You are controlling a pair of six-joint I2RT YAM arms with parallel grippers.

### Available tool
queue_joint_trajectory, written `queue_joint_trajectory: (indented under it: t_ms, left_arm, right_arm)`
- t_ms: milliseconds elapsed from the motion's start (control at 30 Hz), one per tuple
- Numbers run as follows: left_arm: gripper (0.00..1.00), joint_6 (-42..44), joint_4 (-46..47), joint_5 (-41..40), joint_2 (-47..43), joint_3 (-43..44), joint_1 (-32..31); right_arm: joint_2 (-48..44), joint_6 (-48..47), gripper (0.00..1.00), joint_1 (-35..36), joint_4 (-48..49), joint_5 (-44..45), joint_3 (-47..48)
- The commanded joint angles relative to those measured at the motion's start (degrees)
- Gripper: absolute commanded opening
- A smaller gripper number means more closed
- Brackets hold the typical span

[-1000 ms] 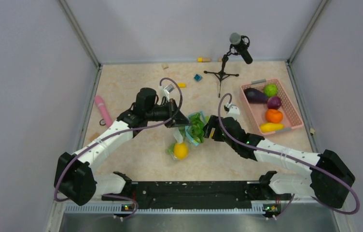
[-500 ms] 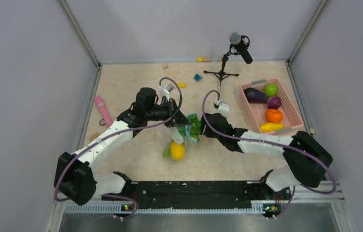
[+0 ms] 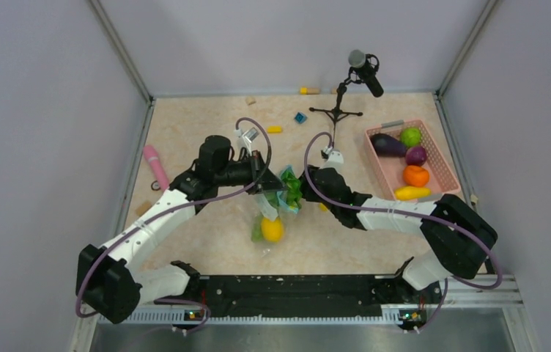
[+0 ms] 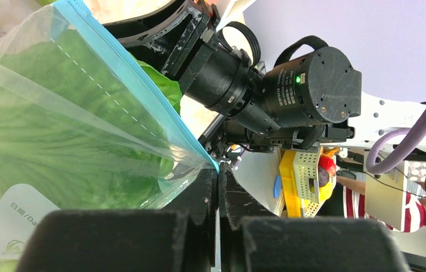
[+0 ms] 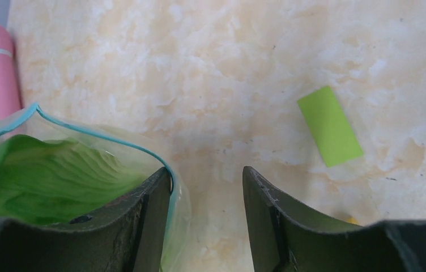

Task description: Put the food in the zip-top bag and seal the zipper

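Left wrist: my left gripper [image 4: 218, 173] pinched tight on bag [image 4: 58, 130] corner, at zipper [image 4: 137, 82] end. Right gripper [image 5: 205, 177] jaws apart, zipper edge beside one finger. Bag hangs mid-table, lemon [image 3: 272, 229] inside. Film looks thin, slippery, floppy; I'd grip the stiffer zipper strip.

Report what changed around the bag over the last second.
The right gripper, open, advanced leftward to the mouth of the zip-top bag as its arm folded. The left gripper, pinching the bag's corner, drifted slightly left, the lemon staying about in place. The pink basket stayed put.
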Motion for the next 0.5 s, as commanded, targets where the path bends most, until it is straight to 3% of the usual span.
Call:
queue_joint_trajectory:
  t_ms: [0, 133, 467]
  left_arm:
    - [0.00, 1.6, 1.4, 0.2, -4.0, -0.5, 0.2]
    - [0.00, 2.6, -0.5, -1.5, -5.8, -1.1, 0.1]
    - [0.00, 3.6, -1.4, -3.1, -7.3, -1.9, 0.2]
  right_arm:
    - [1.4, -0.9, 0.49, -0.8, 6.3, -4.0, 0.6]
    - [1.6, -1.1, 0.49, -1.1, 11.3, -7.3, 0.1]
    - [8.1, -1.9, 0.34, -1.4, 16.8, -14.5, 2.2]
